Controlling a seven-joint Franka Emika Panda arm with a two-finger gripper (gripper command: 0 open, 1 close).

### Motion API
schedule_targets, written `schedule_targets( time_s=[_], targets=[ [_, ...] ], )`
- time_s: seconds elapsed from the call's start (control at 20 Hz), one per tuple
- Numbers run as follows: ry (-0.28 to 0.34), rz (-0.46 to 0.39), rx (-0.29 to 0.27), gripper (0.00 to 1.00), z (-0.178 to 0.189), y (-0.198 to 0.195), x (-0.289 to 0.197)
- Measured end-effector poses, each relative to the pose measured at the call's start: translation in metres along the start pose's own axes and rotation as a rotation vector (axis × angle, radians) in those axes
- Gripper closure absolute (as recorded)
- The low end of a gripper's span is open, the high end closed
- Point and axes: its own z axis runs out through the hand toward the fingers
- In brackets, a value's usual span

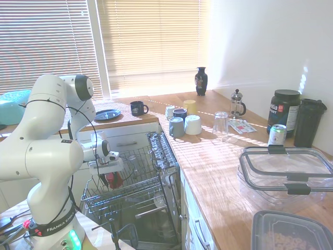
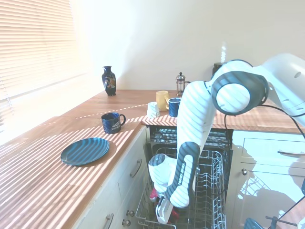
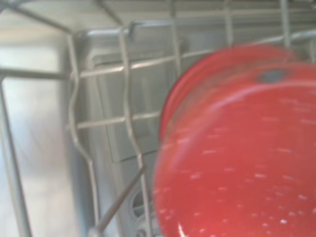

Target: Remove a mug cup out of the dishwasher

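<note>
Gripper [image 1: 110,176] reaches into the dishwasher [image 1: 156,151] rack at the red mug cup [image 1: 113,179]; finger spacing cannot be told. Only the wrist view shows the mug cup's glossy side against the rack's corner wires.

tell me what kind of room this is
Most likely a home kitchen: a wooden counter with mugs and a french press, white cabinet drawers under it, and an open dishwasher whose wire rack holds a red mug cup beneath the gripper.
</note>
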Motion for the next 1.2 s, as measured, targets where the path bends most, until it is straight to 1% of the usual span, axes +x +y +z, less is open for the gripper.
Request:
schedule_targets(
  time_s=[0.15,0.4,0.6,0.95,1.2],
  targets=[
    [-0.006,0.012,-0.002,1.0,0.0,0.0,0.001],
    [-0.039,0.023,-0.013,1.0,-0.003,-0.003,0.006],
    [-0.053,0.028,-0.023,1.0,-0.003,-0.003,0.009],
    [-0.061,0.027,-0.033,1.0,-0.004,-0.004,0.01],
    [-0.051,0.039,-0.014,1.0,-0.023,-0.004,0.016]
  ],
)
